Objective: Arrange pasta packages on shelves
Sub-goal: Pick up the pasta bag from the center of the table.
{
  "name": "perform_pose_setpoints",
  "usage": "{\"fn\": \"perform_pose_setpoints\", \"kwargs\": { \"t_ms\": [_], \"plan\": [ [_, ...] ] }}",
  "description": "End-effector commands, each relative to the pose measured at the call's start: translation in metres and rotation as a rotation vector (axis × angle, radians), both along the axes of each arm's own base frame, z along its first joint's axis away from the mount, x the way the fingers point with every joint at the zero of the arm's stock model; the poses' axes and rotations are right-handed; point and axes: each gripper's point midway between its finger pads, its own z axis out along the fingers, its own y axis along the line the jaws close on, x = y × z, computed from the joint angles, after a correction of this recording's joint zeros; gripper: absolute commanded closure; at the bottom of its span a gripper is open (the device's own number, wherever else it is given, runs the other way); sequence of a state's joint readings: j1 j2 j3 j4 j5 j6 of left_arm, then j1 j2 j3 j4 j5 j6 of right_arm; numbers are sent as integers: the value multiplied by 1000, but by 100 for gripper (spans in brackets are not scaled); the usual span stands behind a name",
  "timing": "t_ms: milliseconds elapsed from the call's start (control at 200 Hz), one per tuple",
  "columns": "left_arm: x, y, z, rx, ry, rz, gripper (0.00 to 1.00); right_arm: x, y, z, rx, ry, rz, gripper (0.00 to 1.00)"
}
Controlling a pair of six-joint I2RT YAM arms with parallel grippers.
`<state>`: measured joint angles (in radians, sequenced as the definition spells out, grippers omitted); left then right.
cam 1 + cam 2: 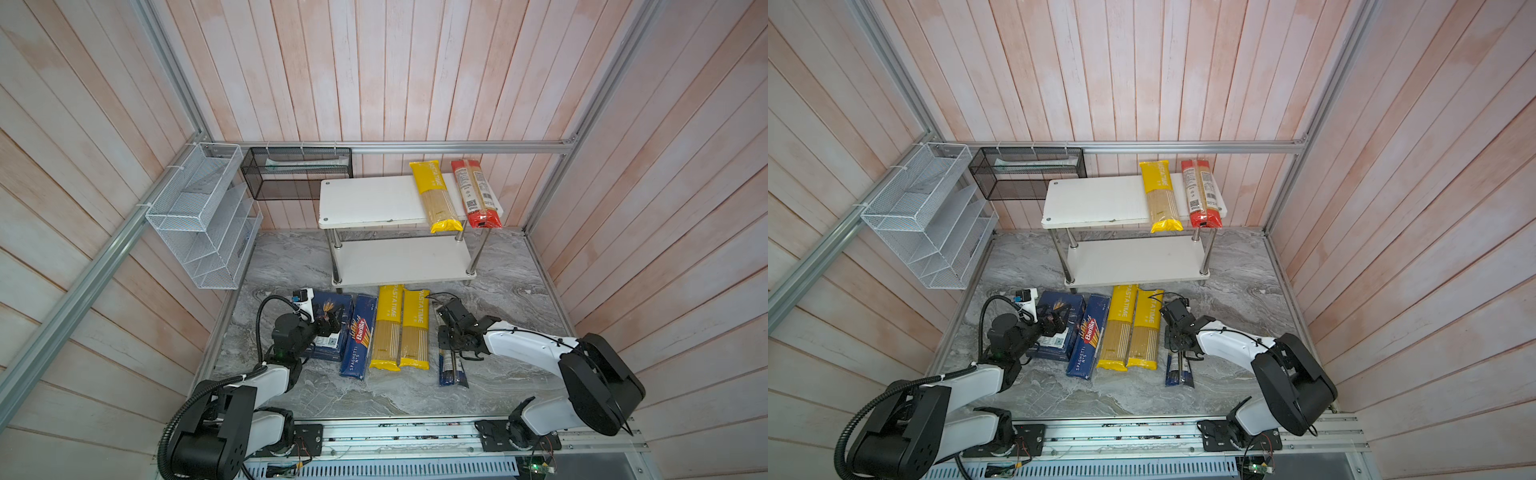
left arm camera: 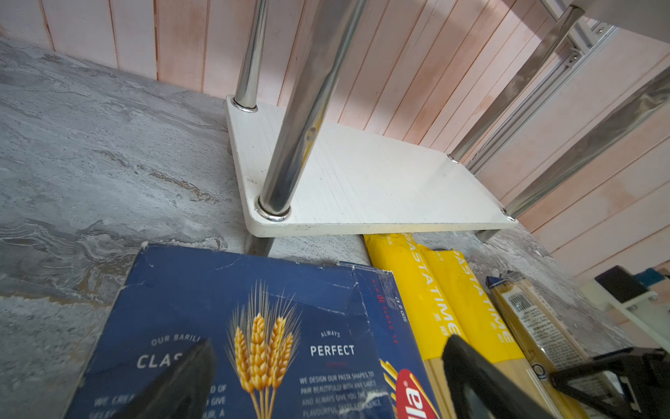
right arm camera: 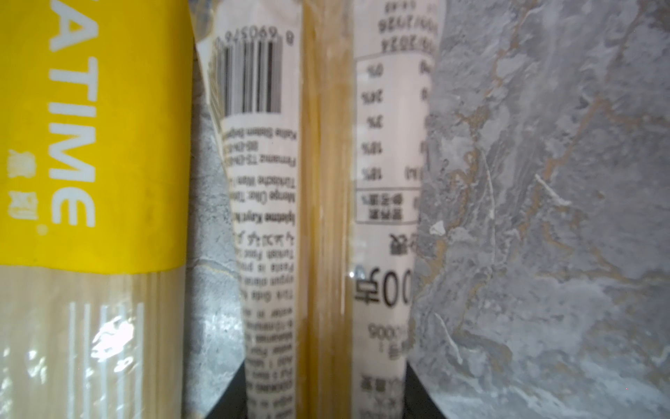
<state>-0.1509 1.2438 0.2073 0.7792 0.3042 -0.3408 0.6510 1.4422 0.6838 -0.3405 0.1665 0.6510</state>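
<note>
The white two-tier shelves (image 1: 365,199) stand at the back of the marble table. A yellow PASTATIME bag (image 1: 436,195) and a red-ended bag (image 1: 476,193) lie on the top board; the lower board (image 2: 362,181) is bare. On the table in front lie a wide blue Barilla box (image 1: 328,353), a blue Barilla pack (image 1: 358,336), two yellow bags (image 1: 386,328) and a dark-ended clear bag (image 1: 452,368). My left gripper (image 2: 330,344) hangs open over the box. My right gripper (image 3: 324,384) is shut on the clear bag (image 3: 326,181), a finger against each side.
A white wire-mesh organizer (image 1: 199,216) hangs on the left frame rail, and a black mesh basket (image 1: 297,172) hangs on the back rail beside the shelves. Plank walls close in three sides. The arms' base rail (image 1: 415,436) runs along the front edge.
</note>
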Motion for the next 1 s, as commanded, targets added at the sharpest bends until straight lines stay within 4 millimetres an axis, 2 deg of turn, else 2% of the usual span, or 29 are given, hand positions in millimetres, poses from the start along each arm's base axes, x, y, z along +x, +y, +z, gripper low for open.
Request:
{"fn": "perform_pose_setpoints", "kwargs": {
  "t_ms": [0, 260, 660, 995],
  "plan": [
    [1, 0, -2, 8, 5, 3, 0, -2, 0, 9, 34, -17, 2, 86],
    [1, 0, -2, 9, 6, 4, 0, 5, 3, 35, 86, -93, 14, 94],
    [2, -2, -3, 14, 9, -1, 0, 19, 14, 100, 131, -233, 96, 98],
    [1, -2, -3, 16, 7, 2, 0, 28, 43, 156, 247, -328, 214, 99]
  ]
}}
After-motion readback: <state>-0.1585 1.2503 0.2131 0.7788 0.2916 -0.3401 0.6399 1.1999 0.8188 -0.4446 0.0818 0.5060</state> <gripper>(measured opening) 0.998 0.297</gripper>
